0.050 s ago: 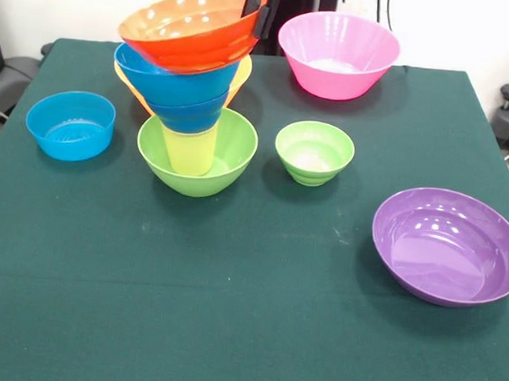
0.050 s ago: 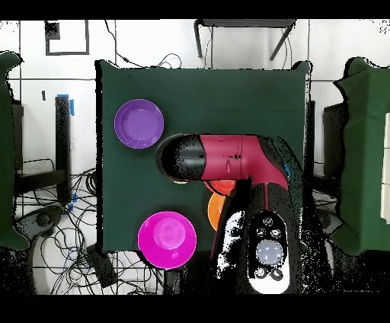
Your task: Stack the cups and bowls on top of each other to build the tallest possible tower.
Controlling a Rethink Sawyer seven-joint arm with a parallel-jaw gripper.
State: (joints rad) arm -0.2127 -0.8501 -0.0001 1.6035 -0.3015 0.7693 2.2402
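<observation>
My claw (image 1: 255, 10) grips the rim of the tilted red-orange bowl (image 1: 192, 34), seating it atop the tower (image 1: 191, 97) near the tabletop's (image 1: 227, 312) far edge.

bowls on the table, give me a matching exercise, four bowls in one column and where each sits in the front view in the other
Column one:
1. purple bowl
2. pink bowl
3. red-orange bowl
4. small light-blue bowl

Column two:
A. tilted on top of the tower
B. alone near the table's left edge
C. at the far edge, right of the tower
D. nearest the camera, on the right

Pairs: 1-D, 2-C, 3-A, 4-B
</observation>
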